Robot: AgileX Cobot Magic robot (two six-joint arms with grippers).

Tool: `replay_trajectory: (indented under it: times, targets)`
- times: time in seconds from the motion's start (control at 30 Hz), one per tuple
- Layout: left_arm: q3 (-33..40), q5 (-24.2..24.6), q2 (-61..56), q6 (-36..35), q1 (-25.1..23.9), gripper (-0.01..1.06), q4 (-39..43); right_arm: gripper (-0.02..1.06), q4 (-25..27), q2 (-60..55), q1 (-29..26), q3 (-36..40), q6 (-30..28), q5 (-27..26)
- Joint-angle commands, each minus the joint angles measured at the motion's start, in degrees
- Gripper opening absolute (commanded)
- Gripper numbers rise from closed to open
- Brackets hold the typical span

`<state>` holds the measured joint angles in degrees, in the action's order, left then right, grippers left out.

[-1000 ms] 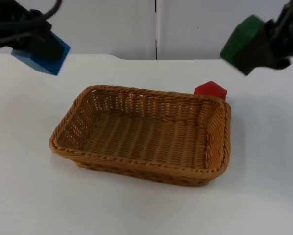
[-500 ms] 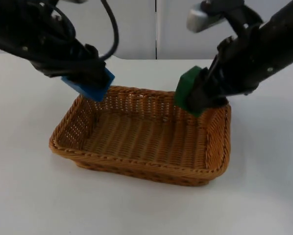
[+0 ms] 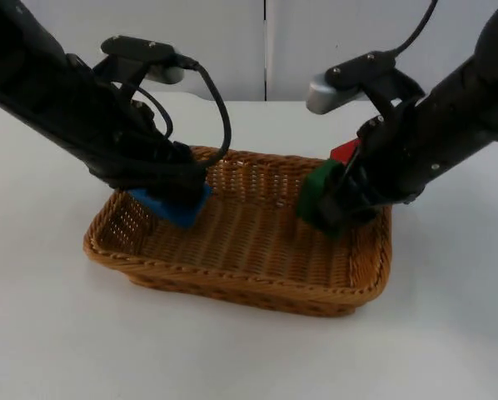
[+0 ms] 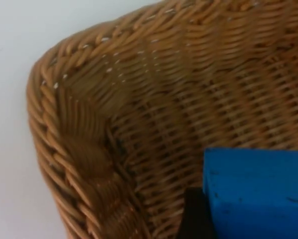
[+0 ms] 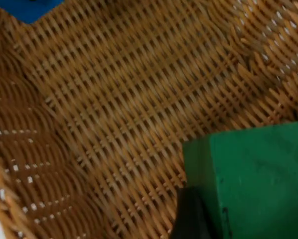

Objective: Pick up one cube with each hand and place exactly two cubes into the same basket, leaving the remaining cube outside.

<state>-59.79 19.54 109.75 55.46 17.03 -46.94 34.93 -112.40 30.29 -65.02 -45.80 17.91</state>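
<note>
Left gripper (image 3: 178,200) pinches blue cube (image 3: 172,207) inside basket (image 3: 232,279) | right gripper (image 3: 332,204) pinches green cube (image 3: 318,192) there | red cube (image 3: 344,151) outside | risk: cubes bouncing out on high release

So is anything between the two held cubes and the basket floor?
Nothing visible: the left gripper holds the blue cube and the right gripper the green cube over bare weave of the wicker basket.
</note>
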Motion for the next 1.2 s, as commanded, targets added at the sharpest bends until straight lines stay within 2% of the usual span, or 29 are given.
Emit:
replay_trajectory:
  times: [0.0, 0.23, 0.53, 0.67, 0.77, 0.8, 0.83, 0.93, 0.97, 1.07, 1.17]
  targets:
    - [0.12, -0.99, 0.53, 0.5, 0.33, 0.0, -1.95, 0.0, 0.45, -0.43, 0.63, -0.51, 0.23, -1.28]
    - [0.12, -0.99, 2.59, 1.72, 0.33, 0.0, -2.57, 0.0, 1.39, -3.38, 2.36, -0.51, 0.23, -4.7]
    - [0.12, -0.88, 3.11, 2.57, 0.33, 0.0, -2.57, 0.0, 1.62, -4.68, 2.36, -0.51, 0.23, -4.93]
    - [0.12, -0.88, 3.11, 2.57, 0.33, 0.09, -2.57, 0.01, 1.62, -4.68, 2.36, -0.51, 0.23, -4.63]
    - [0.12, -0.77, 3.11, 2.57, 0.33, 0.27, -2.7, 0.12, 1.62, -4.68, 2.36, -0.51, 0.23, -4.5]
    - [0.12, -0.77, 3.11, 2.57, 0.33, 0.34, -2.86, 0.19, 1.62, -4.68, 2.36, -0.51, 0.23, -4.41]
    - [0.12, -0.77, 3.11, 2.57, 0.33, 0.34, -2.86, 0.19, 1.62, -4.68, 2.36, -0.51, 0.23, -4.41]
    - [0.12, -0.77, 3.11, 2.57, 0.33, 0.52, -3.11, 0.37, 1.62, -4.68, 2.36, -0.51, 0.15, -4.38]
    - [0.12, -0.77, 3.11, 2.57, 0.33, 0.52, -3.11, 0.37, 1.62, -4.68, 2.36, -0.51, 0.15, -4.38]
    - [0.12, -0.4, 3.11, 2.57, 0.33, 0.64, -3.11, 0.54, 1.62, -4.68, 2.36, -0.51, 0.15, -4.38]
    - [0.12, -0.4, 3.11, 2.57, 0.33, 0.69, -3.11, 0.65, 1.62, -4.68, 2.36, -0.51, 0.15, -4.38]
